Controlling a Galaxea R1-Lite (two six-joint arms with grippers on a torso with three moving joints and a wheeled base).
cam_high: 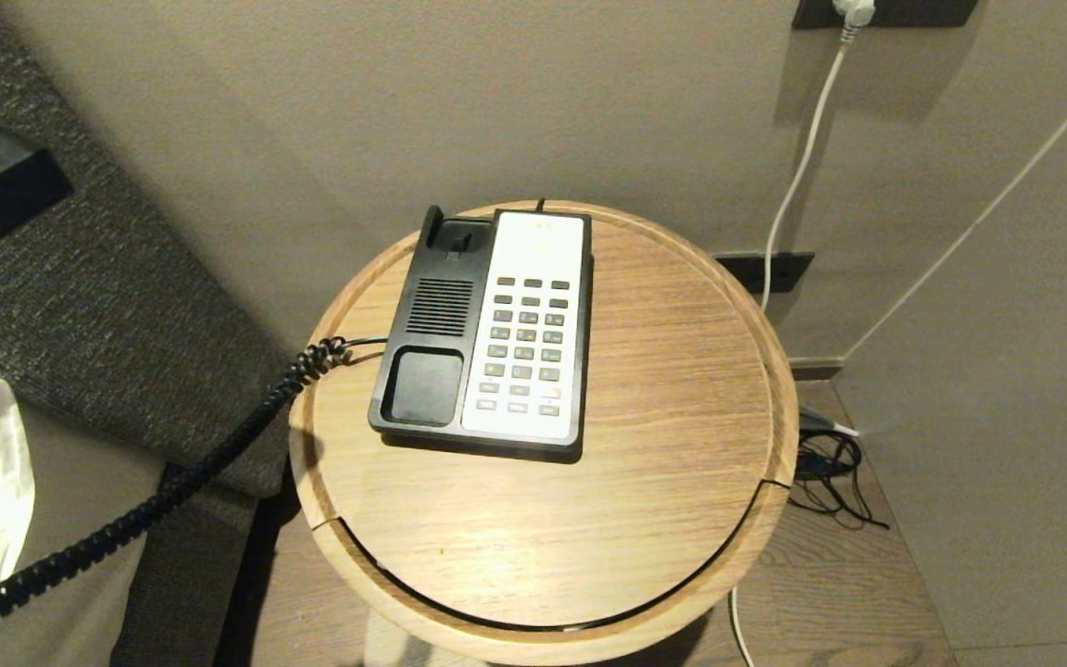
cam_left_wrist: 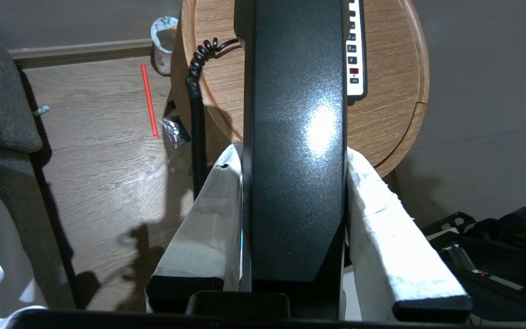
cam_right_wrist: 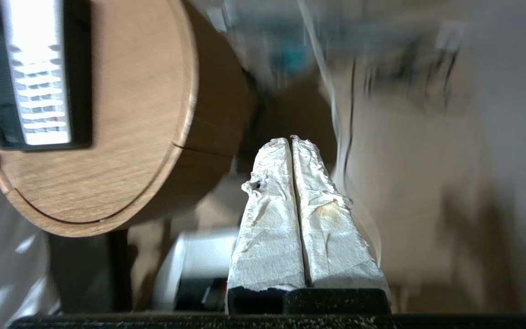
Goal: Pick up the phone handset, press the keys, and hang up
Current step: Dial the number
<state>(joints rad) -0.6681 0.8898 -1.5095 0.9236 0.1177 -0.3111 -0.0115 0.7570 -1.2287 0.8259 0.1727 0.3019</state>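
Observation:
My left gripper [cam_left_wrist: 292,153] is shut on the phone handset [cam_left_wrist: 295,119], a long black bar held between its white-wrapped fingers [cam_left_wrist: 208,214], off the table's left side and out of the head view. The coiled cord [cam_high: 163,491] runs from the phone base [cam_high: 427,324] off to the lower left. The base's cradle [cam_high: 424,384] is empty. The keys [cam_high: 524,347] sit on the white faceplate of the phone on the round wooden table [cam_high: 672,417]. My right gripper [cam_right_wrist: 290,139] is shut and empty, right of the table and below its top.
A dark upholstered bed [cam_high: 98,306] stands left of the table. White cables [cam_high: 797,176] hang down the wall from a socket, with a black cable bundle [cam_high: 834,472] on the floor. A red stick [cam_left_wrist: 149,100] and a cup [cam_left_wrist: 165,41] lie on the floor.

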